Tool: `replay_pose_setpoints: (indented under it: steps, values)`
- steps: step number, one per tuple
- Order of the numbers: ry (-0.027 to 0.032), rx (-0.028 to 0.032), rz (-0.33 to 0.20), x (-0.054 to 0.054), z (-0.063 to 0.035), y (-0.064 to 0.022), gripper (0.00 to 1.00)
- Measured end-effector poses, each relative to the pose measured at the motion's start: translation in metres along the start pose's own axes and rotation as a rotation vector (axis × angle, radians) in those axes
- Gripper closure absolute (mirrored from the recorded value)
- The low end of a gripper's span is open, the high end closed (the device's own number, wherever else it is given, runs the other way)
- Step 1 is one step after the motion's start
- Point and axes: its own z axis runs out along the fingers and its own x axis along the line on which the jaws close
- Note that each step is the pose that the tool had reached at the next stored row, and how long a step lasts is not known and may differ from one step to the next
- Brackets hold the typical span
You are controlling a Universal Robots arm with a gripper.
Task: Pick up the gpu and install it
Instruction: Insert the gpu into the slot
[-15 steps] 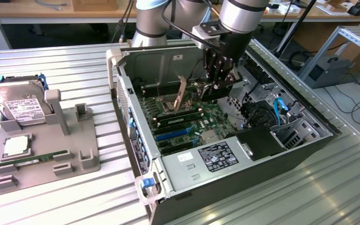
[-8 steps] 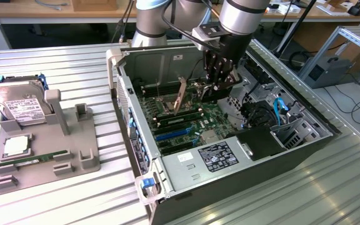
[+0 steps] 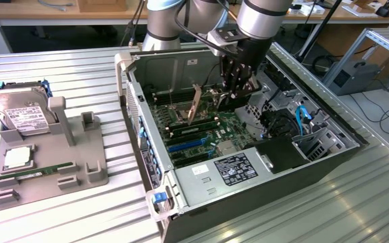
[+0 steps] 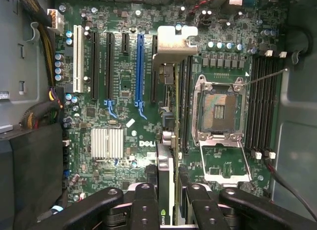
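Observation:
My gripper (image 3: 231, 97) is down inside the open computer case (image 3: 147, 152), shut on the gpu (image 3: 196, 104), an olive-brown flat card that hangs tilted over the motherboard (image 3: 201, 134). In the wrist view the gpu (image 4: 168, 155) stands edge-on between my fingers (image 4: 144, 210), with its silvery bracket (image 4: 174, 41) at the far end. The card hovers above the board between the blue slot (image 4: 139, 66) and the processor socket (image 4: 218, 108). I cannot tell whether its lower edge touches any slot.
Beside the case at the exterior view's left, a grey holder (image 3: 79, 167) carries a hard drive (image 3: 22, 114), a silver chip (image 3: 18, 158) and a green RAM stick (image 3: 36, 173). Cables (image 3: 303, 116) and a drive cage (image 3: 316, 144) crowd the case's right side. Black cable bundles (image 4: 34, 116) border the board.

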Motion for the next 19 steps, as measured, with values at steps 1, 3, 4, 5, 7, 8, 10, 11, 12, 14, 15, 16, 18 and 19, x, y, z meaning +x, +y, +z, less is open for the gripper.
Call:
replay_pose_setpoints:
  steps: [1, 3, 4, 5, 7, 8, 10, 11, 12, 14, 15, 16, 18, 19]
  values:
    - [0.0, 0.0, 0.0, 0.0, 0.0003, 0.0, 0.73]
    - [0.0, 0.0001, 0.0, 0.0, 0.0004, 0.0004, 0.73]
    - [0.0, 0.0, 0.0, 0.0, 0.0004, 0.0009, 0.73]
    - [0.0, 0.0001, 0.0, 0.001, 0.0005, 0.0015, 0.73]
    - [0.0, 0.0, 0.0, 0.001, 0.0006, 0.0032, 0.73]
    - [0.0, 0.0, 0.0, 0.001, 0.0006, 0.0044, 0.73]
    - [0.0, 0.0, 0.0, 0.001, 0.0007, 0.0059, 0.73]
    - [-0.0001, 0.0001, 0.0, 0.001, 0.0008, 0.0068, 0.73]
    - [0.0, 0.0, 0.0, 0.001, 0.0008, 0.0079, 0.73]
    - [-0.0001, 0.0001, 0.0, 0.001, 0.0009, 0.0088, 0.73]
    - [0.0, 0.0, 0.0, 0.001, 0.0009, 0.0092, 0.73]
    - [0.0, 0.0, 0.0, 0.001, 0.001, 0.0096, 0.73]
    - [0.0, 0.0, 0.0, 0.002, 0.0011, 0.0106, 0.73]
    - [0.0, 0.0, 0.0, 0.002, 0.0012, 0.0109, 0.73]
